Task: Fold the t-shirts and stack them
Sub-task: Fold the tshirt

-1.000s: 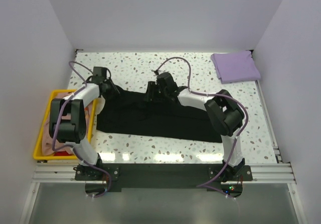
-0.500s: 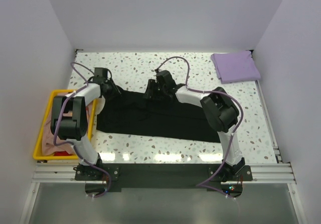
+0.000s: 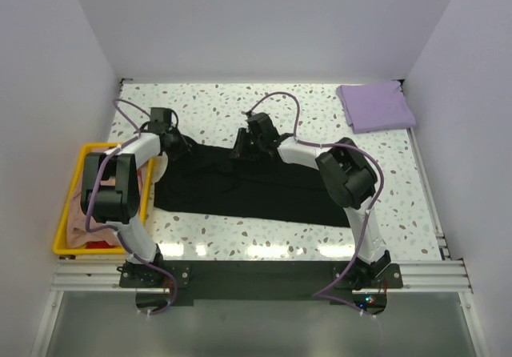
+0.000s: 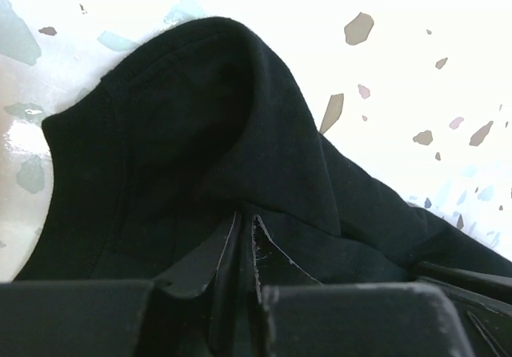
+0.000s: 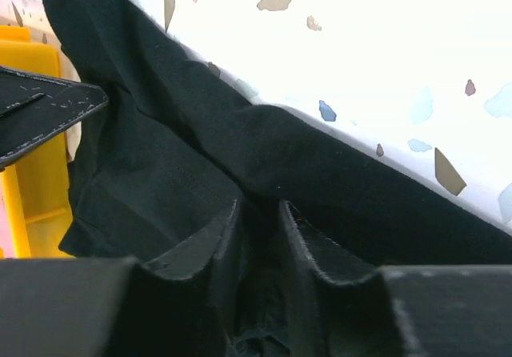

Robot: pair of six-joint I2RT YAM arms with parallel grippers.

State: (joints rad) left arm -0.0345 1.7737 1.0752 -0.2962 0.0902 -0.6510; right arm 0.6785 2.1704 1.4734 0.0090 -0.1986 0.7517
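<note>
Across the speckled desk, seen from above, the black t-shirt lies spread in a wide band near the middle. Both arms reach over to its far edge. The left end effector sits at the far left corner of the cloth, and the right end effector sits on the far hem towards the centre. The lavender t-shirt lies folded at the far right corner of the desk, well apart from the black one. The yellow tray stands at the left edge with the peach t-shirt bunched inside it.

From the left wrist, the left end effector is clenched on the black t-shirt. Its fingers stand almost together on the cloth, and a stitched hem curves up and away over the white desk.

From the right wrist, the right end effector is closing on a raised fold of the black t-shirt, with dark cloth filling the narrow gap between its fingers. The yellow tray shows at the left edge, beyond the cloth.
</note>
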